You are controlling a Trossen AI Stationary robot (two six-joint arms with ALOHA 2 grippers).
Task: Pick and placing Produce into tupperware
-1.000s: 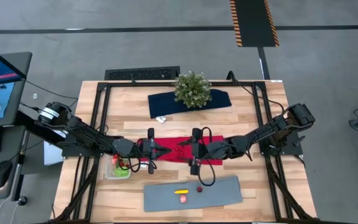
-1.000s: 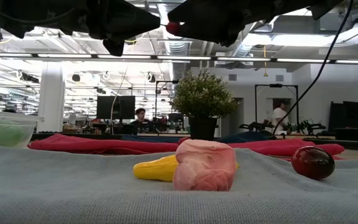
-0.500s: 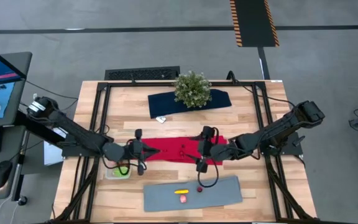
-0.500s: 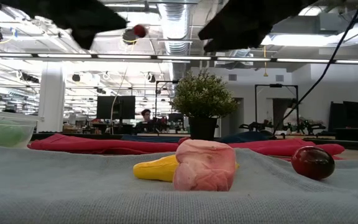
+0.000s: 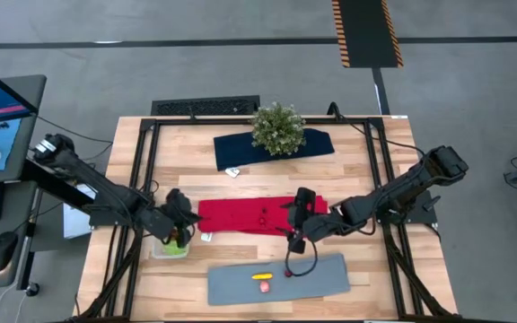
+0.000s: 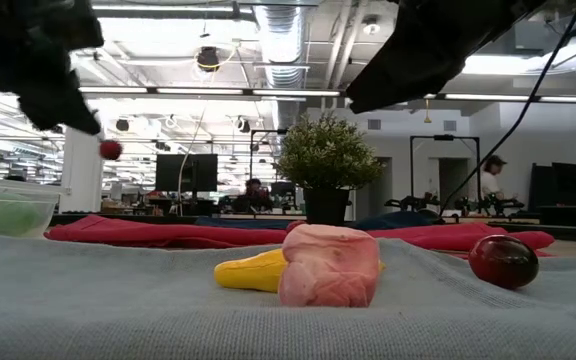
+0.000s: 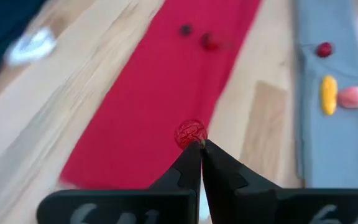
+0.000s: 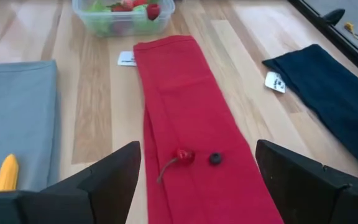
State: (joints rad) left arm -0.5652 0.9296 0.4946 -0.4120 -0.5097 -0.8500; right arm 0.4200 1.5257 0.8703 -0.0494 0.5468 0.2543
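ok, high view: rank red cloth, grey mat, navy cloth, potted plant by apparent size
1. grey mat
2. red cloth; close to the mat, so this order is unsure
3. navy cloth, partly under the plant
4. potted plant

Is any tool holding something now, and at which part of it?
The left tool pinches a small round red berry by its lower edge at the fingertips. The right tool is open, holding nothing.

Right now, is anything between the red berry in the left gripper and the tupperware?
Nothing visible. The left gripper is shut on the red berry, above the near end of the red cloth, right beside the tupperware. The right gripper hangs open, well clear.
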